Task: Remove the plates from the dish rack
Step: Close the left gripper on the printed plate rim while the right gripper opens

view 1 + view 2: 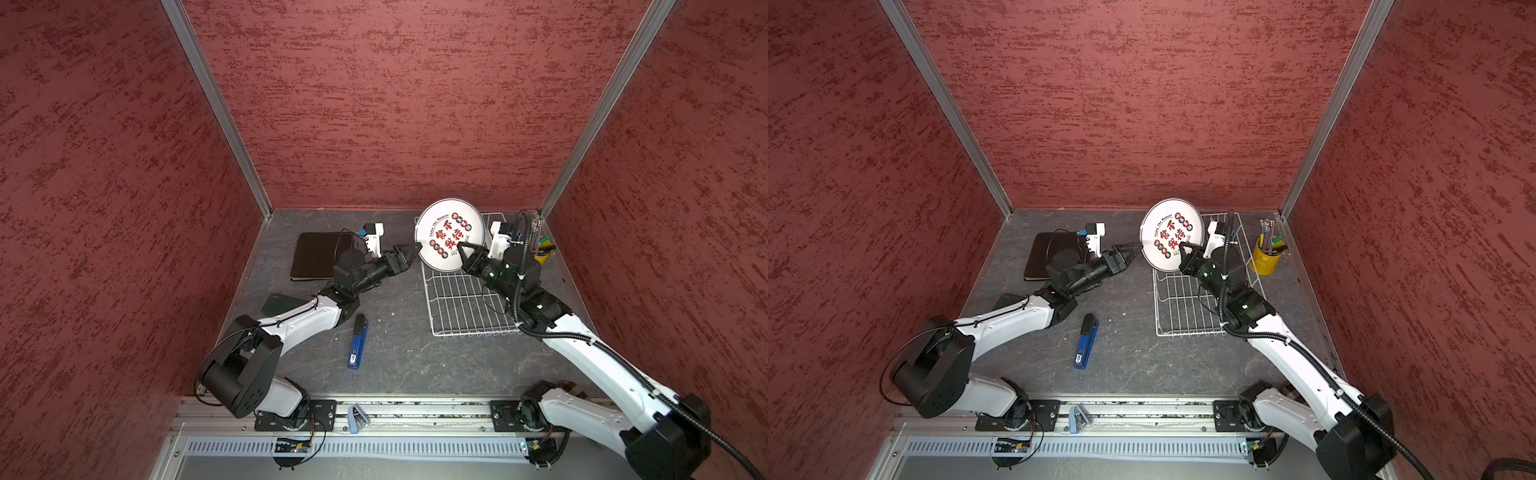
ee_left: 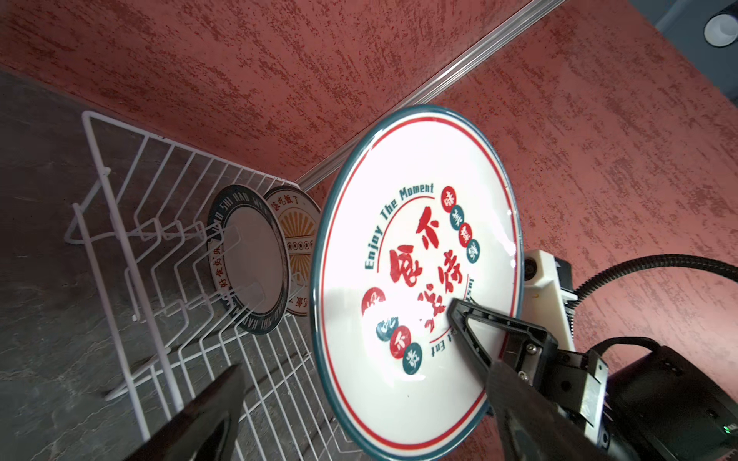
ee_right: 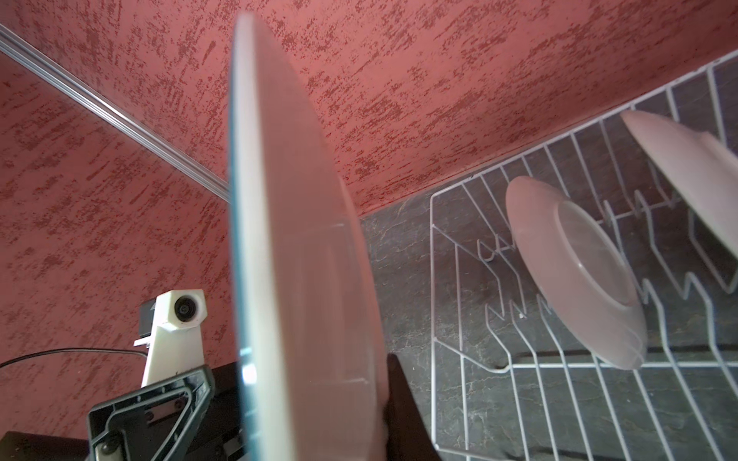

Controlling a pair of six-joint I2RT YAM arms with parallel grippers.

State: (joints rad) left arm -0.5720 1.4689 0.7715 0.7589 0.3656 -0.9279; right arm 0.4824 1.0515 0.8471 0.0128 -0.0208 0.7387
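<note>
Your right gripper [image 1: 462, 249]: clamped on glossy round white plate [image 1: 440, 226], upright, right of centre | left gripper [image 1: 415, 248]: spread wide astride its rim | white wire rack [image 1: 457, 307] below, two smaller plates [image 2: 249, 259] standing.

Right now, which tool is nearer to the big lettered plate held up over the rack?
Right. The right tool is shut on the plate at its lower edge; the left tool stands open beside the rim, contact unclear.

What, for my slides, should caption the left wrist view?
Right gripper holds a lettered plate; two plates stand in the rack.
</note>
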